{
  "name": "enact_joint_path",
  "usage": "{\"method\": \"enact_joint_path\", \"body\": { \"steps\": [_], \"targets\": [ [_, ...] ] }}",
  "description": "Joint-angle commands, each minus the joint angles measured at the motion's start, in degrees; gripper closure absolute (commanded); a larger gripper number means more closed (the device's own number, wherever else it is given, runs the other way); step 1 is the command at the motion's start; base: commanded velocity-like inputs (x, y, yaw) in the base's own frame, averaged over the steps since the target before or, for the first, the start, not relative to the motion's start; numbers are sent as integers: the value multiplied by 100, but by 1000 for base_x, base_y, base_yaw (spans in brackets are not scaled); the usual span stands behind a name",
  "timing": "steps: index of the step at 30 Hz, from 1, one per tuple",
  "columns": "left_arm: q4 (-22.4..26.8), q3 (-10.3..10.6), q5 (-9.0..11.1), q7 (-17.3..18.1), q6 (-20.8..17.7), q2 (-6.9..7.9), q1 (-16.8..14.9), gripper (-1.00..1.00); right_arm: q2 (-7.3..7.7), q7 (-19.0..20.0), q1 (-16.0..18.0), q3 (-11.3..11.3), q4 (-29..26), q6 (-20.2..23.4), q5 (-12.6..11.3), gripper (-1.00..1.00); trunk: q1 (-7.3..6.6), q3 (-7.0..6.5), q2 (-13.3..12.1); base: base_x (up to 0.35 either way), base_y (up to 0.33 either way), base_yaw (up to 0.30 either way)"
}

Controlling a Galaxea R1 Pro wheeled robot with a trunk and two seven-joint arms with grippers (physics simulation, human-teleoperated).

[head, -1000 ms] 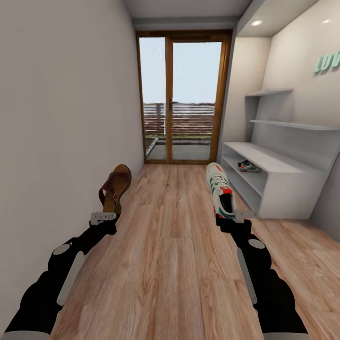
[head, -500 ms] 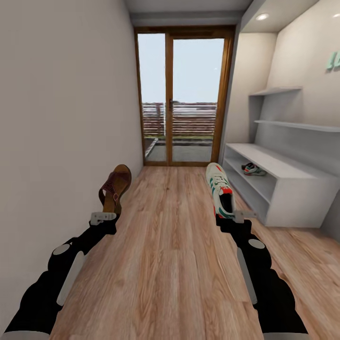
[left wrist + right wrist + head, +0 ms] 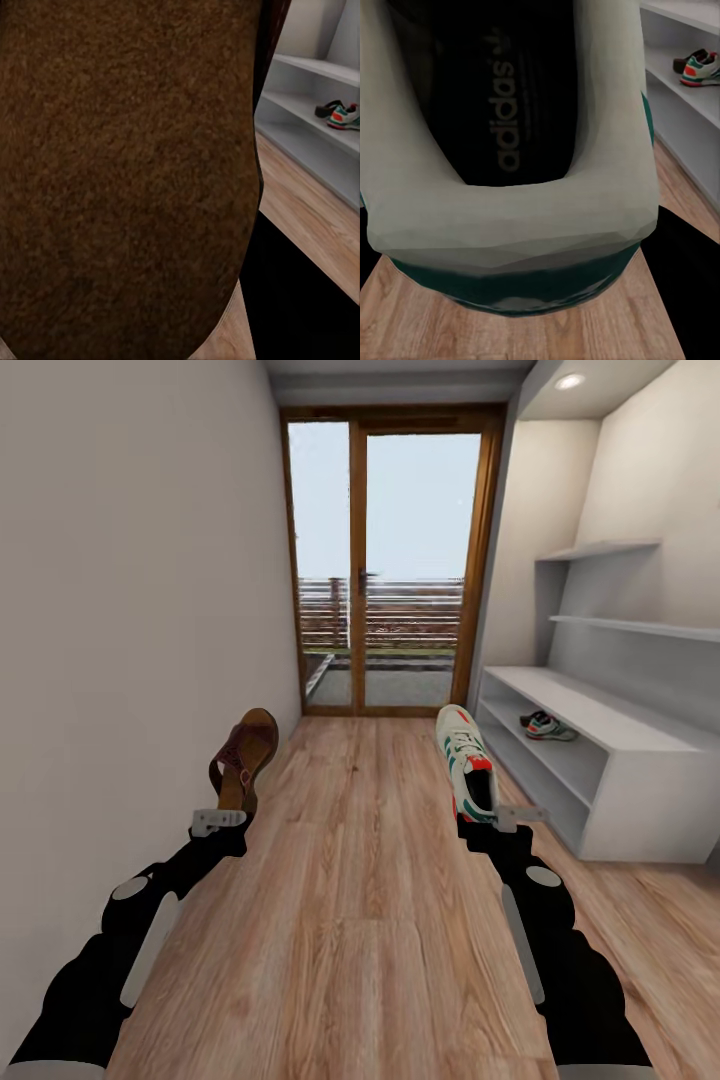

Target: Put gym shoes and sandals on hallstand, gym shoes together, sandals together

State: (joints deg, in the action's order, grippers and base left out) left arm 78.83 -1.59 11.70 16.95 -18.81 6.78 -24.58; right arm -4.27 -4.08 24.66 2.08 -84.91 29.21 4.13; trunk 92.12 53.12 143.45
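The floor (image 3: pixel 350 880) runs ahead of both grippers to a glass door (image 3: pixel 390 560). The rack (image 3: pixel 600 760) stands ahead and to the right of the right gripper (image 3: pixel 480 818), with one shoe (image 3: pixel 547 727) and a sandal on its lower shelf. The right gripper is closed on a second shoe (image 3: pixel 466 762) by the heel, toe pointing forward. The left gripper (image 3: pixel 225 818) is closed on a sandal (image 3: pixel 243 757), held off the floor.

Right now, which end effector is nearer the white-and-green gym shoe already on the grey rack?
Right. The right end effector is beside the rack's near end; the shoe lies beyond. The left end effector is by the opposite wall.
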Motion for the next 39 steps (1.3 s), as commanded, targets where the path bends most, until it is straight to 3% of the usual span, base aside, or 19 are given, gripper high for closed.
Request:
{"method": "enact_joint_path", "body": {
  "steps": [1, 39],
  "targets": [
    [6, -8, 61, 10, -52, 1, -3, 100, -4, 4, 4, 3, -8, 34, 44, 100, 2, 6, 3, 344, 0, 0],
    [1, -7, 61, 10, -52, -1, -3, 100, -4, 4, 4, 3, -8, 39, 49, 100, 2, 6, 3, 344, 0, 0]
  ]
}}
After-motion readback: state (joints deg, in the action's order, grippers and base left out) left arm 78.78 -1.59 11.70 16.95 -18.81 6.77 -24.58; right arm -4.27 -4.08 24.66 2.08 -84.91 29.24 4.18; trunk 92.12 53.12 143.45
